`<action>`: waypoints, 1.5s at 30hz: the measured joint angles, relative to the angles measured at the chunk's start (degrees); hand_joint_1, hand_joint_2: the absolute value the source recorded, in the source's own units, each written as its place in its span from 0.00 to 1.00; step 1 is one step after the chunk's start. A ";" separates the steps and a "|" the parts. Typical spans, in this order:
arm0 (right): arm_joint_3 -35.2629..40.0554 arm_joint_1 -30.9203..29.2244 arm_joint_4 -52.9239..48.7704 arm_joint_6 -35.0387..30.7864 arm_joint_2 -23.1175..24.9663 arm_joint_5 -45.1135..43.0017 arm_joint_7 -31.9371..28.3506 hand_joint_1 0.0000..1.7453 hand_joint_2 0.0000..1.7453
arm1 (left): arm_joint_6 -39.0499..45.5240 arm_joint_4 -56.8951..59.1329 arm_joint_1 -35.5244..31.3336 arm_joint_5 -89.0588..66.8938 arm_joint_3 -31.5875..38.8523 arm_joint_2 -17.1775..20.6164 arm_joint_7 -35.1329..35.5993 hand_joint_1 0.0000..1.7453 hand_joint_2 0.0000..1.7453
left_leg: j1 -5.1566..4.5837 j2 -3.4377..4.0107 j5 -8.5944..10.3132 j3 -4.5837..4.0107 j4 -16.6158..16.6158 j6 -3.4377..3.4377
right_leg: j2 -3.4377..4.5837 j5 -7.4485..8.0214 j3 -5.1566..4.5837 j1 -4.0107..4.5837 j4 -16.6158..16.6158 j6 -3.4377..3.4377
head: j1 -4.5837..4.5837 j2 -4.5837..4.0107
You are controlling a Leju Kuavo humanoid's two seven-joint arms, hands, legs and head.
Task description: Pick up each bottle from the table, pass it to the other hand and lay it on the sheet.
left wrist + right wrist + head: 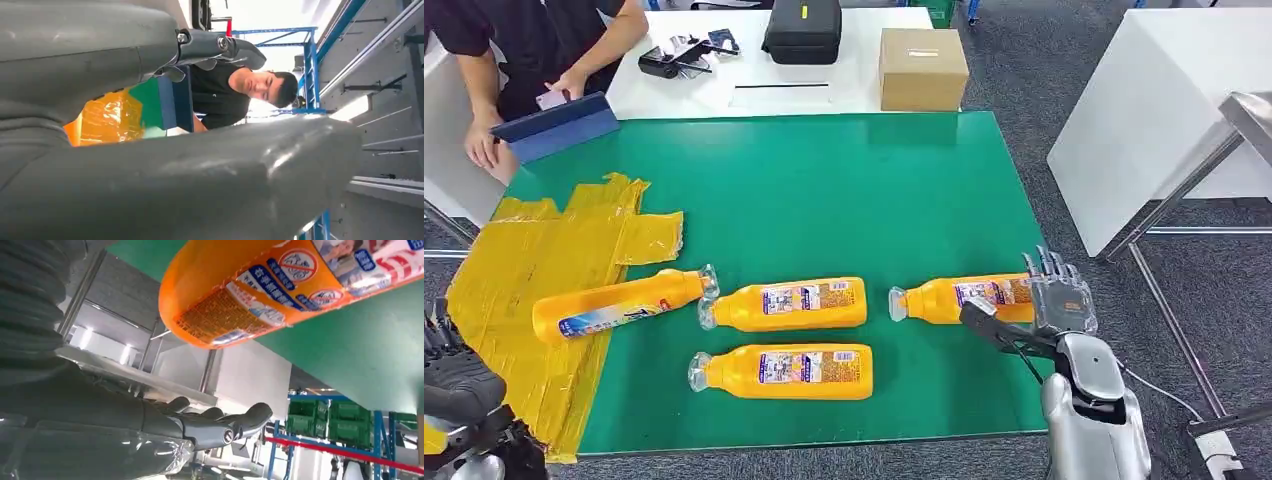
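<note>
Rightmost bottle (964,297) just beside right hand (1056,295), fingers (1046,265) spread apart, seemingly not touching it

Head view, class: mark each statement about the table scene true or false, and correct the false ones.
1. Four orange bottles lie on their sides. True: one on the yellow sheet at, and three on the green mat at and.
2. All the bottles already lie on the sheet. False: only the leftmost bottle does, with its cap end reaching onto the mat.
3. The right hand is beside the rightmost bottle, fingers spread. True.
4. The cardboard box stands on the green mat. False: it stands on the white table beyond the mat.
5. The left hand holds a bottle. False: it is low at the sheet's near edge, holding nothing.
</note>
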 measured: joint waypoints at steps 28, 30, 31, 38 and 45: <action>5.29 -6.27 11.28 -0.83 -2.69 0.00 4.39 0.00 1.00 | 0.57 0.04 -1.14 0.79 -0.02 0.41 1.66 0.00 0.00 | -0.02 0.00 0.02 0.01 0.00 0.01 | 0.00 0.01 0.03 0.01 0.01 0.01 | 0.00 0.00; 5.68 -6.40 11.89 -0.83 -2.84 0.00 4.59 0.00 1.00 | 0.59 0.22 -1.37 0.79 -0.02 0.41 1.70 0.00 0.00 | -0.02 0.00 0.02 0.01 0.00 0.01 | 0.00 0.01 0.03 0.01 0.01 0.01 | 0.00 0.00; 5.94 -6.42 12.20 -0.83 -2.97 0.02 4.63 0.00 1.00 | 0.66 0.35 -1.56 0.78 -0.02 0.41 1.73 0.00 0.00 | -0.02 0.00 0.02 0.00 0.00 0.01 | 0.00 0.01 0.03 0.01 0.01 0.01 | 0.00 0.00; 8.00 -7.41 15.41 -0.72 -3.81 0.02 4.52 0.00 1.00 | 0.99 1.29 -3.08 1.29 -0.11 1.55 1.88 0.00 0.00 | -0.02 -0.01 0.02 0.00 0.01 0.01 | 0.00 0.01 0.02 0.01 0.02 0.00 | 0.02 0.00; 10.29 -11.71 23.78 -2.21 -6.62 0.07 1.92 0.00 1.00 | 1.01 1.62 -3.37 3.34 -0.07 3.04 1.92 0.00 0.00 | 0.00 0.11 0.02 0.21 0.00 0.01 | 0.05 0.01 0.18 0.01 0.01 0.00 | -0.02 0.00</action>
